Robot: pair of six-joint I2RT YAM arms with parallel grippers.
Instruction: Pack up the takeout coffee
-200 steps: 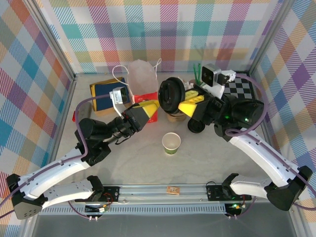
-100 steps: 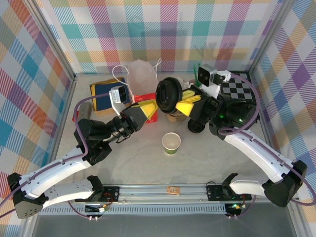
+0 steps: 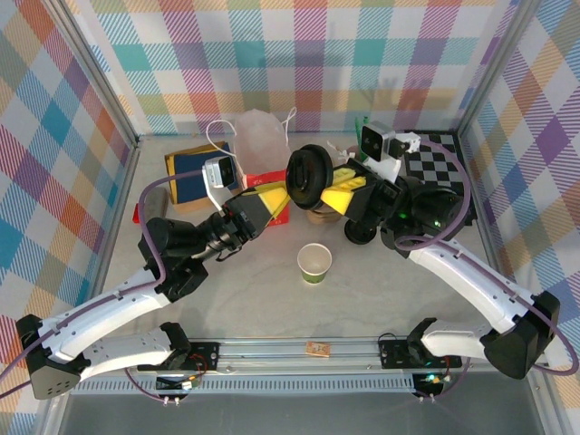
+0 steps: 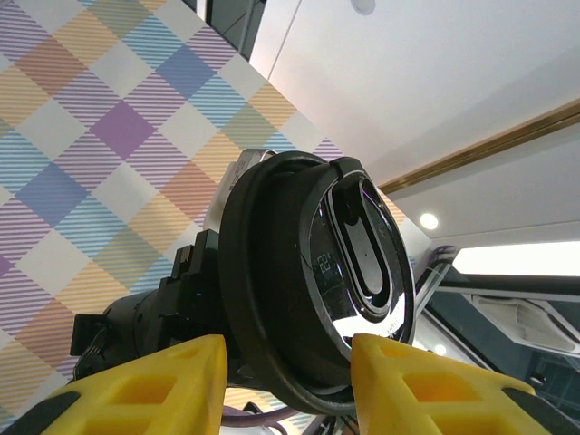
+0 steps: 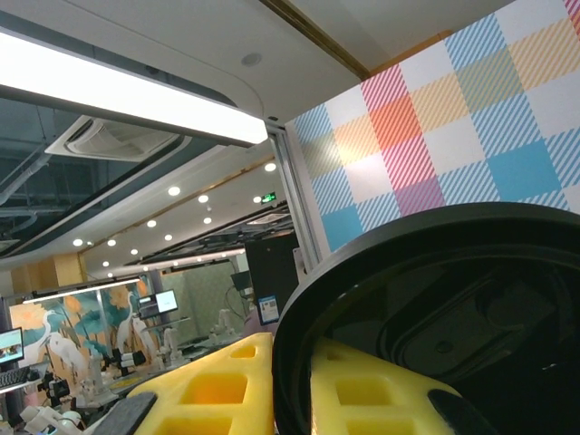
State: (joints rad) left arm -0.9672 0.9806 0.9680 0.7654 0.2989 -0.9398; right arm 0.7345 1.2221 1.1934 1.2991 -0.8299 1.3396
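Surface: pale and flat (image 3: 263, 299), with bright checked cloth walls (image 3: 299, 54) on three sides.
Right pincer (image 3: 328, 188): closed tight on the rim of a round black plastic lid (image 3: 306, 174), which it holds up on its edge above the surface.
Left pincer (image 3: 283, 193): its yellow fingers (image 4: 181, 381) sit on both sides of the same lid. I cannot tell if they squeeze it.
Brown round thing (image 3: 319, 216): on the surface just under the lid, too hidden to name.
Takeout coffee (image 3: 360, 234): its round black top peeks out under the right arm, just beside the brown thing.
Open green-and-cream paper cup (image 3: 314, 262): stands upright by itself, nearer the arm bases.
Red box (image 3: 269, 181): behind the left pincer.
White plastic bag (image 3: 258, 136): behind the red box.
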